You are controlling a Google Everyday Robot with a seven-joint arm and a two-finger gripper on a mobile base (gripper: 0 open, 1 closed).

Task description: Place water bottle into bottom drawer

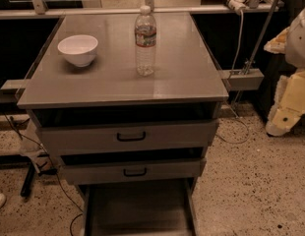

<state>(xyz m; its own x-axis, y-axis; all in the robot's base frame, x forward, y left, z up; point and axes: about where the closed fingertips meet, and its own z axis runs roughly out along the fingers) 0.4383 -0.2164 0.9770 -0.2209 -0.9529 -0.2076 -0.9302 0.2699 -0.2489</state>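
While water bottle [145,43] stands nr white bowl [78,49], gripper [279,124] sits far right, well apart; it's open.

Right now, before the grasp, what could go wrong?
1. The water bottle stands tall and upright; the gripper, off to the right of the cabinet, could tip it on approach.
2. The two handled drawers jut out above the bottom drawer, so lowering the bottle in might clip them.
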